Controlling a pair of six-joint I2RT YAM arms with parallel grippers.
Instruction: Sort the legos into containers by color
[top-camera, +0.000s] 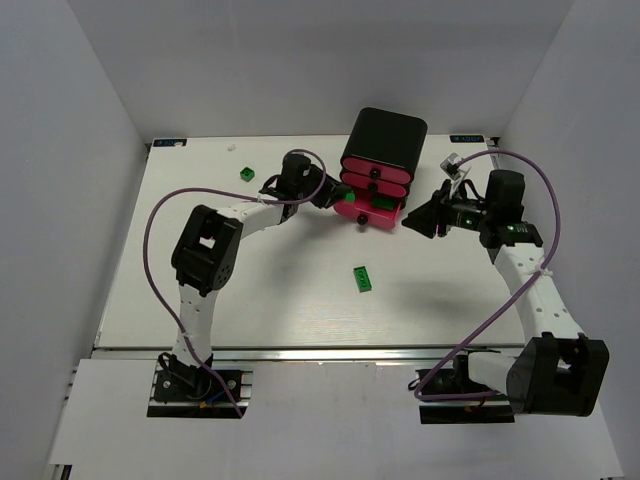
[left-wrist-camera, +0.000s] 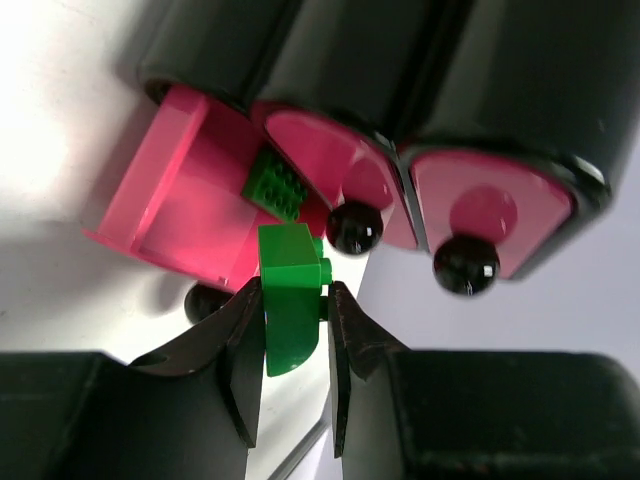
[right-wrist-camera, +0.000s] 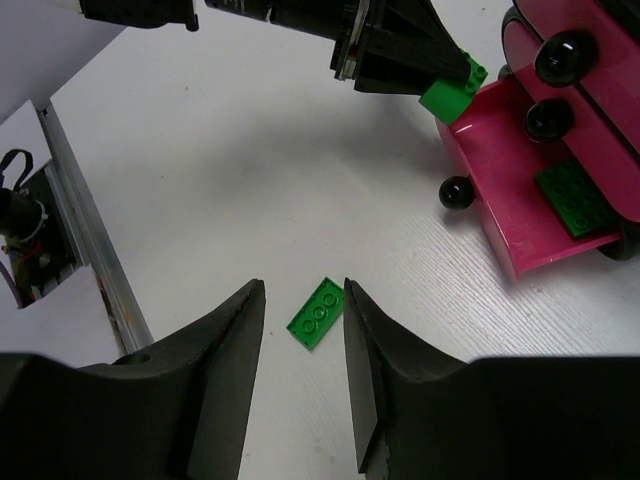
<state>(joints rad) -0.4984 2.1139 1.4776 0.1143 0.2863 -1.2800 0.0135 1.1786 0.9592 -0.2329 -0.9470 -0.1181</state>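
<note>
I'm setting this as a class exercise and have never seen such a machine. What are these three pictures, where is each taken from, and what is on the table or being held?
These are two robot arms bolted at the table's near edge. One picture looks down from above; the other two come from cameras on each wrist. The left gripper is shut on a green brick, held at the open pink drawer, where another green brick already lies. The drawer belongs to a black cabinet with two more pink drawers, both closed. The right gripper is open and holds nothing; a flat green brick lies on the white table below it. A further small green brick sits far left.
</note>
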